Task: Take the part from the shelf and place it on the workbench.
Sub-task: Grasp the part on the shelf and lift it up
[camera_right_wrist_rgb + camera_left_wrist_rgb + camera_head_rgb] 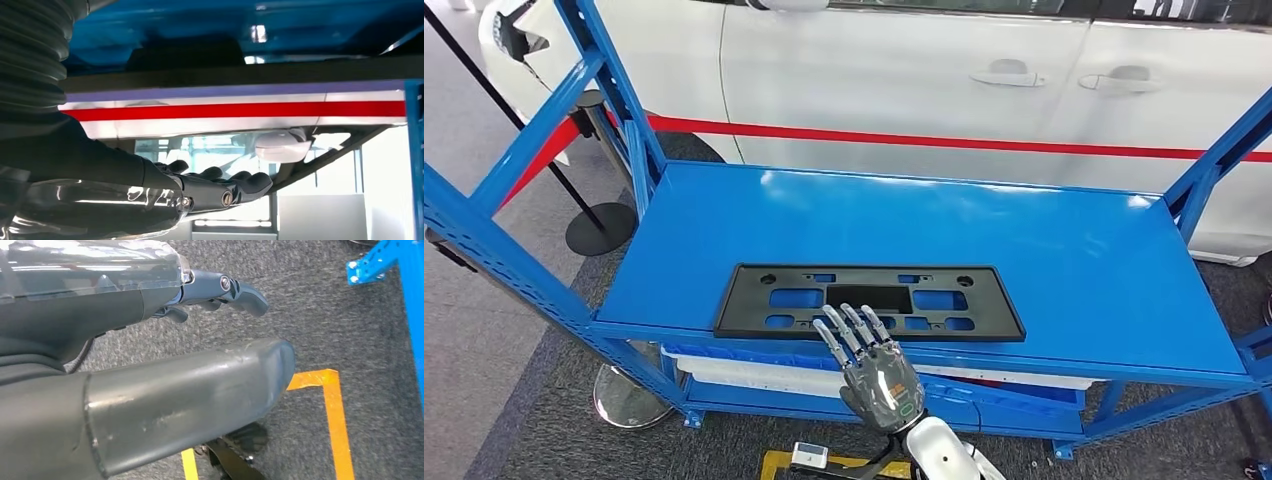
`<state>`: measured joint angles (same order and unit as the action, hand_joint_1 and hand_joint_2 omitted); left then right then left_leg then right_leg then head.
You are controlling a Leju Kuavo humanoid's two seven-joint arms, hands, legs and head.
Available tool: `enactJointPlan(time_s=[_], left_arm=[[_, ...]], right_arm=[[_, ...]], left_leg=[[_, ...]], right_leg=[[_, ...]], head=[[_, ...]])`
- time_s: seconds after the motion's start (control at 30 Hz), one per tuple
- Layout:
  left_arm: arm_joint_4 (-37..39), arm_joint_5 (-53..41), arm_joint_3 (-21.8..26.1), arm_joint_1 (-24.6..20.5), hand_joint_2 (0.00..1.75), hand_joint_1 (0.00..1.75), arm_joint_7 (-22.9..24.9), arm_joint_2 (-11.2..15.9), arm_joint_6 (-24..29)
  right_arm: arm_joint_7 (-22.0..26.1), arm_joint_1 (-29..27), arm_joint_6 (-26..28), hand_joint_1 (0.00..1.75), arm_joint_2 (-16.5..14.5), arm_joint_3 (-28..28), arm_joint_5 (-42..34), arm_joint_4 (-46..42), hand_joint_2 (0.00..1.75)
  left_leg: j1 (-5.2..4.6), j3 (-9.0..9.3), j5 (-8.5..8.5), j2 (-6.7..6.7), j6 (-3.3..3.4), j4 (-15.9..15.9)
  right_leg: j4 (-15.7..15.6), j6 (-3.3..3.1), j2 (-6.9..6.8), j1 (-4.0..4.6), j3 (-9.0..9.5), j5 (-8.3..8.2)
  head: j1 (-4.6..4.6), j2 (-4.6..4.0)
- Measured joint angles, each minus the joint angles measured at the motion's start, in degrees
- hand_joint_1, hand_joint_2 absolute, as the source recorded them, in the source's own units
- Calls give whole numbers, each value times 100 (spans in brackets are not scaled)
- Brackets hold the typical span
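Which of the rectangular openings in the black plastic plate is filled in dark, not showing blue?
The large centre cutout of the flat black plastic plate, just beyond the right hand; the others show the blue shelf.

black part (870, 301) on blue shelf (1064, 250), right hand (879, 378) perhaps touching

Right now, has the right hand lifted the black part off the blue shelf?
No. In the head view the black part lies flat on the blue shelf, with the right hand at its near edge, fingers extended.

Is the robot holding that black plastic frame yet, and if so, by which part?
Nothing is held. The right hand hovers with fingers spread at the black frame's near edge, not gripping it. The left hand hangs over the carpet with nothing in it.
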<state>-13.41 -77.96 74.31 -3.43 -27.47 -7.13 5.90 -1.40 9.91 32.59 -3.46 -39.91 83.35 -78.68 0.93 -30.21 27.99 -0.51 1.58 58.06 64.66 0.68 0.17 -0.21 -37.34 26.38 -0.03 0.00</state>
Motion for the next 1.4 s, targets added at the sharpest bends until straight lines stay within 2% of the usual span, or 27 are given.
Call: enactJointPlan(time_s=[0.03, 0.07, 0.17, 0.23, 0.27, 0.33, 0.37, 0.4, 0.43, 0.5, 0.53, 0.57, 0.7, 0.77, 0.8, 0.83, 0.87, 0.9, 0.93, 1.0, 1.03, 1.07, 1.13, 1.23, 1.27, 1.37, 1.4], left_arm=[[1, 0, 0, -4, 0, 0, -1, -1, -1], [1, 0, 0, -6, 0, 0, -2, -1, -3], [2, 0, 0, -17, 0, 0, -3, 4, -11], [2, -2, -1, -27, 0, 0, -3, 10, -24], [2, -4, -2, -28, 0, 0, -3, 18, -32], [2, -16, -2, -22, 0, 0, -2, 33, -48], [2, -30, -2, -13, 0, 0, -1, 41, -56], [2, -46, -3, -5, 0, 0, -1, 46, -63], [2, -64, -4, 1, 0, 0, -2, 52, -68], [2, -89, -9, -2, 0, 0, -7, 62, -69], [2, -98, -11, -9, 0, 0, -12, 64, -55], [2, -107, -13, -15, 0, 0, -16, 65, -29], [2, -171, -32, -20, 0, 0, -28, 61, 73], [2, -201, -57, -26, 0, 0, -40, 57, 76], [2, -205, -73, -31, 0, 0, -46, 57, 74], [2, -214, -90, -34, 0, 0, -49, 57, 70], [2, -226, -107, -35, 0, 0, -50, 57, 65], [2, -242, -124, -36, 0, 0, -45, 57, 58], [2, -267, -137, -38, 0, 0, -30, 56, 47], [2, -307, -160, -42, 0, 0, 22, 39, 23], [2, -320, -172, -47, 0, 0, 48, 22, 19], [3, -325, -185, -51, 0, 0, 65, 7, 23], [4, -346, -207, -60, 0, 0, 85, -14, 40], [4, -375, -249, -68, 0, 0, 105, -33, 57], [5, -378, -261, -72, 0, 0, 111, -39, 64], [6, -376, -269, -67, 0, 0, 102, -47, 119], [6, -375, -269, -60, 0, 0, 93, -46, 133]], right_arm=[[2, 0, 1, 0, -5, 24, -4, -1, 175], [2, -4, 1, 0, -11, 42, -9, -1, 175], [2, -33, 2, 0, -33, 91, -32, -1, 175], [2, -38, 1, 0, -63, 130, -54, 0, 175], [2, -36, -1, 0, -79, 148, -66, 3, 175], [2, -30, -18, 0, -96, 176, -82, 18, 175], [2, -29, -40, 0, -98, 189, -84, 29, 175], [2, -25, -75, 0, -98, 203, -85, 43, 175], [2, -12, -121, 0, -100, 218, -86, 58, 175], [2, 45, -227, 0, -112, 243, -80, 95, 175], [-1, 88, -282, 0, -121, 251, -67, 118, 175], [-7, 133, -336, 0, -129, 257, -40, 146, 175], [-44, 247, -502, 0, -169, 260, 118, 311, 175], [-84, 316, -553, 0, -213, 259, 175, 422, 175], [-112, 358, -580, 26, -239, 258, 198, 497, 175], [-143, 400, -604, 70, -266, 258, 217, 583, 175], [-176, 443, -623, 113, -295, 258, 235, 678, 175], [-206, 491, -643, 157, -327, 258, 248, 771, 175], [-238, 551, -663, 175, -365, 258, 258, 867, 175], [-295, 710, -715, 175, -458, 260, 262, 1077, 175], [-315, 794, -738, 175, -510, 263, 249, 1183, 175], [-329, 870, -755, 175, -558, 268, 232, 1277, 175], [-335, 977, -767, 175, -638, 284, 204, 1423, 175], [-337, 1077, -785, 175, -730, 297, 176, 1577, 175], [-337, 1106, -793, 175, -757, 298, 157, 1618, 175], [-336, 1153, -810, 175, -798, 302, 94, 1721, 175], [-333, 1156, -810, 175, -799, 305, 74, 1746, 175]], left_leg=[[-9, 35, 37, -6, -28, 2], [-15, 52, 64, -6, -60, -1], [-22, 78, 118, 11, -157, -29], [-22, -2, 264, 22, -208, 220], [-15, -154, 404, 24, -227, 529], [-12, -601, 677, 23, -261, 1315], [-10, -788, 710, 23, -275, 1583], [-4, -884, 619, 24, -286, 1644], [6, -869, 414, 26, -292, 1475], [27, -619, -86, 33, -291, 731], [25, -496, -230, 30, -271, 403], [19, -424, -288, 28, -243, 208], [4, -402, -266, 16, -81, 111], [19, -388, -269, 24, -11, 84], [16, -386, -263, 28, 10, 82], [13, -385, -257, 33, 25, 82], [10, -381, -252, 34, 30, 82], [7, -374, -247, 32, 32, 82], [5, -361, -241, 29, 29, 82], [0, -327, -228, 21, 15, 82], [-11, -318, -220, 18, -5, 84], [-17, -316, -214, 17, -31, 84], [-18, -315, -209, 16, -101, 69], [-20, -326, -136, 21, -195, 142], [-18, -407, -12, 24, -218, 338], [9, -876, 475, 27, -278, 1346], [13, -973, 506, 27, -297, 1534]], right_leg=[[-334, -35, -1, 18, 134, -134], [-521, -64, 1, 36, 207, -173], [-646, -126, 15, 30, 265, -116], [-709, -188, 9, -9, 346, -93], [-727, -217, 0, -17, 388, -75], [-729, -251, -11, -14, 444, -23], [-728, -252, -12, -13, 474, 4], [-726, -248, -8, -14, 510, 32], [-721, -239, -4, -17, 554, 64], [-695, -197, 6, -17, 642, 144], [-670, -165, 13, -8, 661, 181], [-653, -133, 17, 1, 663, 207], [-596, -24, 12, -1, 631, 280], [-208, 31, 6, -16, 448, 512], [158, 49, 3, -20, 261, 682], [553, 60, 2, -24, 46, 835], [859, 63, 2, -26, -135, 911], [994, 58, 2, -27, -237, 882], [881, 41, 2, -24, -218, 732], [132, -34, 3, -2, 96, 295], [-243, -77, -1, 18, 262, 141], [-495, -108, -6, 38, 370, 63], [-618, -135, -9, 67, 411, 56], [-727, -198, -12, 17, 465, -7], [-764, -224, -18, -4, 487, -28], [-767, -263, -28, 3, 499, -21], [-758, -263, -26, 6, 502, -10]], head=[[0, 0], [-1, 0], [0, 0], [-15, 0], [-24, 0], [-36, 0], [-38, 0], [-38, 0], [-40, 0], [-39, -1], [-45, -1], [-45, -1], [-37, 0], [-20, 0], [-10, 0], [-5, 0], [-5, 0], [-4, 0], [-3, 0], [-2, 0], [-5, 0], [-2, 0], [1, 0], [-6, 0], [-21, 0], [-52, 0], [-53, 0]])
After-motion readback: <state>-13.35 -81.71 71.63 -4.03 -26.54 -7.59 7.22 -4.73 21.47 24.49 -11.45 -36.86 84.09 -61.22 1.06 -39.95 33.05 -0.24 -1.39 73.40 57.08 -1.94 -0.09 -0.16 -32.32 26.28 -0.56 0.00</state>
